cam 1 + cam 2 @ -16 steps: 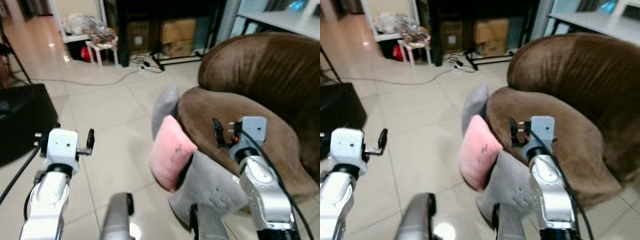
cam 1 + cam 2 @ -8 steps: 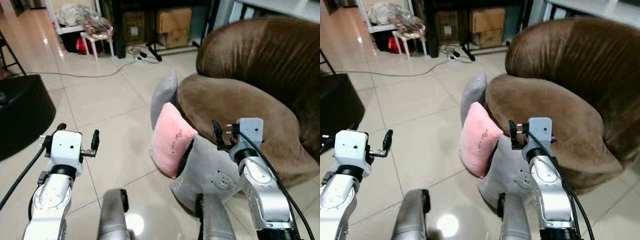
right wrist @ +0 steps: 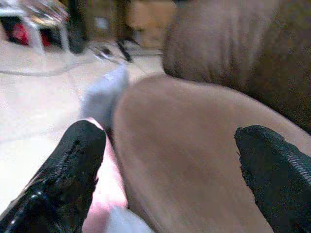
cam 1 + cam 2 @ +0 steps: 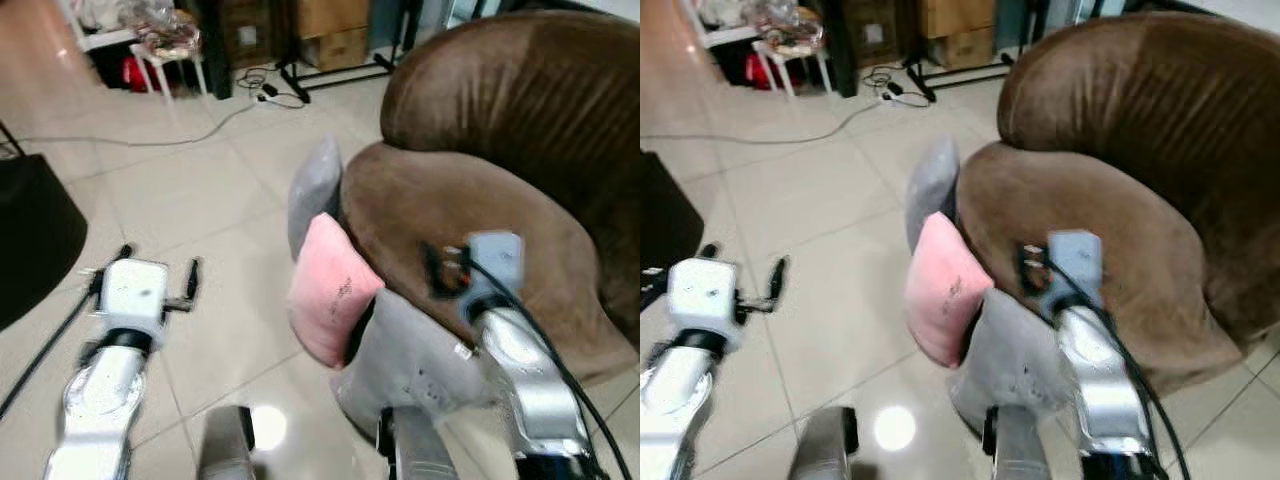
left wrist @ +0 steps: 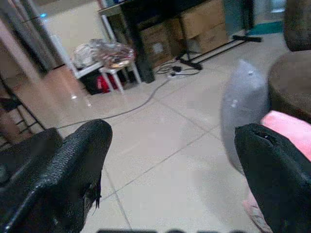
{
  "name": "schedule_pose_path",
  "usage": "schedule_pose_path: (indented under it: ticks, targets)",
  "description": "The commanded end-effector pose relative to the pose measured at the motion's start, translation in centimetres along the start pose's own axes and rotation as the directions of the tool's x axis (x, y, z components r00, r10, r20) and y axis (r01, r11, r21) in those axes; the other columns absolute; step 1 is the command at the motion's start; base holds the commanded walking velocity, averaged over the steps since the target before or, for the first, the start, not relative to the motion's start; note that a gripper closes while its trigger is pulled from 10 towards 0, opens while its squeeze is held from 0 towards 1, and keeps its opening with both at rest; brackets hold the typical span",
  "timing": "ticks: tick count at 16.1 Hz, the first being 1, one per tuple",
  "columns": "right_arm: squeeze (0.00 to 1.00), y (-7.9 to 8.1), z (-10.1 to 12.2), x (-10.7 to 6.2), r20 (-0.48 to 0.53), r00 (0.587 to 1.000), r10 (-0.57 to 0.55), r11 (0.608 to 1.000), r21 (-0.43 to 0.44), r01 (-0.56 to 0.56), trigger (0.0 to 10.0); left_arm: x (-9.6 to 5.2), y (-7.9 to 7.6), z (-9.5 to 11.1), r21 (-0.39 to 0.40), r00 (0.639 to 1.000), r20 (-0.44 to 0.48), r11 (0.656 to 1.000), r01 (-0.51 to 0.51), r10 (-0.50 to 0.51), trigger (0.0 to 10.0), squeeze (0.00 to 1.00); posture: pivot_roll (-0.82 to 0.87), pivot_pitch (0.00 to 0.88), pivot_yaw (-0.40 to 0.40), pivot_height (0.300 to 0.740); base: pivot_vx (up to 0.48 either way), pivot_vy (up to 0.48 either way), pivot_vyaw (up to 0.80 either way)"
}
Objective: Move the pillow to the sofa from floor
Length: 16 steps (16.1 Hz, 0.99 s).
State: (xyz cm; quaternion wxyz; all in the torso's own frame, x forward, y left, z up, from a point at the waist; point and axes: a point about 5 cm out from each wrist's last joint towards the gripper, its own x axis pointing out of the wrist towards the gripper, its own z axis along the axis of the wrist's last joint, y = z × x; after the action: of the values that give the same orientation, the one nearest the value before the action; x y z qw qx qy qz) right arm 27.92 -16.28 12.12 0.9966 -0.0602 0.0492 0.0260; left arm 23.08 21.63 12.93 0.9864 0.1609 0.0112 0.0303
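A pink pillow (image 4: 332, 290) stands on its edge on the tiled floor, leaning against the front of the brown sofa (image 4: 480, 190). Behind it a grey pillow (image 4: 315, 188) leans on the sofa too. A second grey pillow (image 4: 405, 360) lies nearer to me, partly under my right arm. My right gripper (image 4: 450, 265) is open in the air over the sofa's seat edge, just right of the pink pillow (image 3: 104, 199). My left gripper (image 4: 157, 262) is open over bare floor, well left of the pink pillow (image 5: 286, 131).
A black rounded object (image 4: 30, 230) sits on the floor at the left. A cable (image 4: 150, 143) runs across the tiles toward a white stool (image 4: 165, 55) and cardboard boxes (image 4: 335, 20) at the back. Open floor (image 4: 230, 260) lies between my left arm and the pillows.
The whole view has shifted and blurred, and the sofa and pillows look slightly nearer. Both arms hold much the same raised pose with their fingers apart. The pillows have not moved.
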Motion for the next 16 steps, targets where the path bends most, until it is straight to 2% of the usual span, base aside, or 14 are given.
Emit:
schedule_pose_path:
  ticks: [1, 2, 4, 5, 9, 16]
  targets:
    - [0.0, -0.5, -0.5, -0.2, -0.024, 1.0, 0.008, 1.0, 0.0, -0.008, 10.0, -0.1, -0.5, 0.1, 0.001, 1.0, 0.003, 1.0, 0.024, -0.024, 10.0, 0.0, -0.09, 0.0, -0.004, 0.553, 0.0, 0.0, 0.8]
    - [0.0, -0.4, -0.8, -0.3, -0.038, 0.998, 0.055, 0.998, 0.027, -0.054, 10.0, -0.2, -0.7, 0.0, 0.003, 1.0, -0.001, 1.0, 0.03, -0.03, 10.0, 0.0, -0.09, 0.0, -0.004, 0.553, 0.0, 0.0, 0.0]
    - [0.0, -0.3, -1.0, -0.3, -0.042, 0.996, 0.078, 0.996, 0.053, -0.076, 10.0, -0.2, -0.8, 0.0, 0.006, 0.999, -0.005, 0.999, 0.036, -0.036, 10.0, 0.0, -0.09, 0.0, -0.004, 0.553, 0.0, 0.0, 0.0]
    - [0.0, -0.5, -1.4, -0.5, -0.071, 0.99, 0.121, 0.993, 0.012, -0.12, 10.0, -0.3, -0.8, -0.1, 0.015, 0.999, -0.007, 0.999, 0.033, -0.033, 10.0, 0.0, -0.09, 0.0, -0.01, 0.553, 0.0, 0.0, 0.0]
    - [0.0, -1.1, -2.0, -0.6, -0.098, 0.99, 0.097, 0.995, 0.017, -0.096, 10.0, -0.4, -0.6, -0.4, 0.026, 1.0, -0.014, 0.999, 0.025, -0.025, 10.0, 0.0, -0.09, 0.0, -0.014, 0.548, 0.0, 0.0, 0.0]
    - [0.0, -0.8, -3.0, 0.1, -0.133, 0.988, 0.081, 0.995, 0.07, -0.072, 10.0, -0.3, -0.4, -0.8, 0.084, 0.998, -0.026, 0.994, 0.066, -0.064, 10.0, 0.0, -0.09, 0.0, 0.002, 0.503, 0.0, 0.0, 0.0]
